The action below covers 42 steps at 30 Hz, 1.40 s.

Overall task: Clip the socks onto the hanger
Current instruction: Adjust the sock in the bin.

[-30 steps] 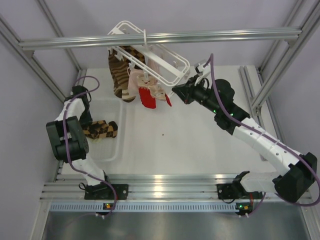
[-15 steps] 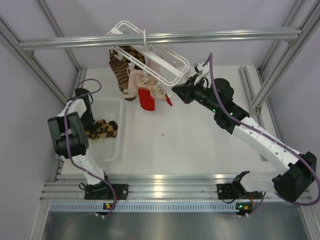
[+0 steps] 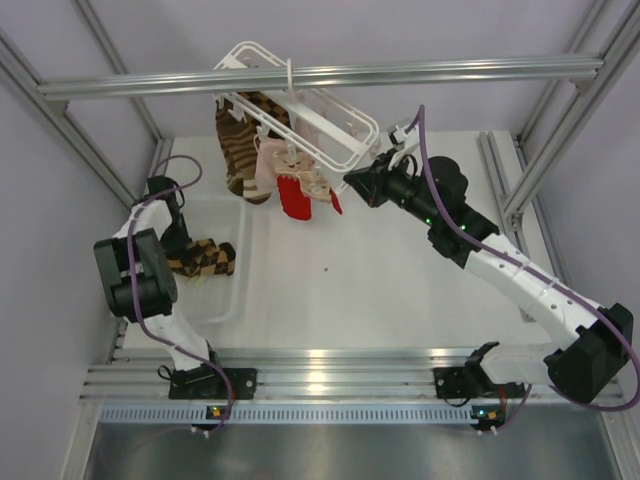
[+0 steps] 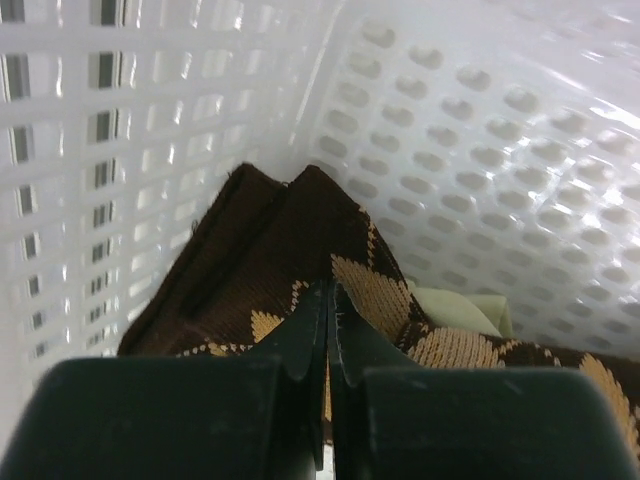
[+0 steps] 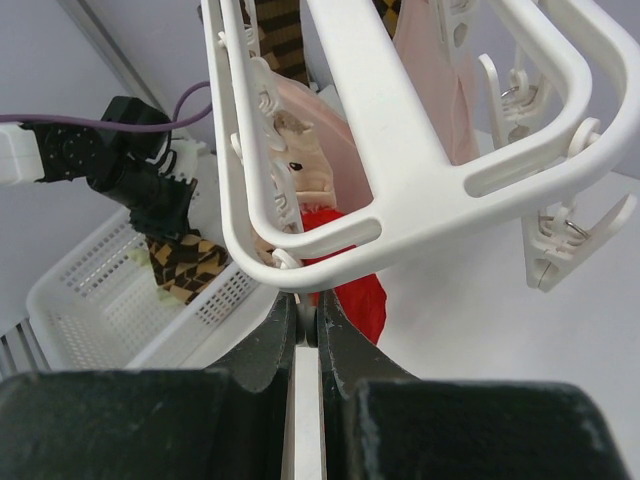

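The white hanger (image 3: 318, 118) hangs tilted from the top rail. One brown and tan check sock (image 3: 240, 150) hangs clipped at its left, beside a pale pink sock (image 3: 268, 165) and a red sock (image 3: 293, 195). A second check sock (image 3: 207, 258) lies in the white basket (image 3: 235, 300). My left gripper (image 3: 182, 250) is down in the basket and shut on this sock (image 4: 290, 230). My right gripper (image 3: 350, 182) is shut on a white clip under the hanger's near corner (image 5: 420, 180). Its jaws (image 5: 308, 305) pinch the clip.
The perforated basket walls (image 4: 480, 120) stand close around my left gripper. A pale green fabric (image 4: 455, 305) lies under the sock. Aluminium frame posts stand at the sides and a rail (image 3: 320, 75) crosses the top. A small dark speck (image 3: 326, 268) lies on the table.
My left arm has shifted slightly over the basket and its gripper has closed on the sock. The hanging check sock swings a little. My right arm has not moved.
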### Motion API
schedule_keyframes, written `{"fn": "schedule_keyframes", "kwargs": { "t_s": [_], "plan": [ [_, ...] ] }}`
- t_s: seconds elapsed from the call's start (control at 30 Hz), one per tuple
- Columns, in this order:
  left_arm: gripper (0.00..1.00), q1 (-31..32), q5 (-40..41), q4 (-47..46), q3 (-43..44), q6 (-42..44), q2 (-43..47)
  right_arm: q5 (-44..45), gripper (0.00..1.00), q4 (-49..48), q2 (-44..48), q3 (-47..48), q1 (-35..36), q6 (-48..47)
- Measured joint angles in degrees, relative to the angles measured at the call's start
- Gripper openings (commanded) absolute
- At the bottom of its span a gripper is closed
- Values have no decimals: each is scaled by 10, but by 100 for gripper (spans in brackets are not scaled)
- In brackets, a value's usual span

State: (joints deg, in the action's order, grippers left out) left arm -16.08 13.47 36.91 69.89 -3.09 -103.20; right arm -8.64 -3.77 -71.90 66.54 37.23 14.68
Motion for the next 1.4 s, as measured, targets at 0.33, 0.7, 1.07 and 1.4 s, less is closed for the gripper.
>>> {"fn": "schedule_keyframes", "kwargs": {
  "t_s": [0.33, 0.7, 1.07, 1.4],
  "plan": [
    [0, 0, -51, -2, -14, -5, 110, 0, 0, -1, 0, 0, 0, 0],
    [42, 0, -24, 54, -22, -17, 128, -2, 0, -2, 3, -1, 0, 0],
    [47, -1, -1, 38, -42, -41, 47, -2, 0, 0, 2, 0, 0, -2],
    [4, 0, -14, 21, -31, -43, 19, 0, 0, 17, -7, 14, 0, -10]
  ]
}}
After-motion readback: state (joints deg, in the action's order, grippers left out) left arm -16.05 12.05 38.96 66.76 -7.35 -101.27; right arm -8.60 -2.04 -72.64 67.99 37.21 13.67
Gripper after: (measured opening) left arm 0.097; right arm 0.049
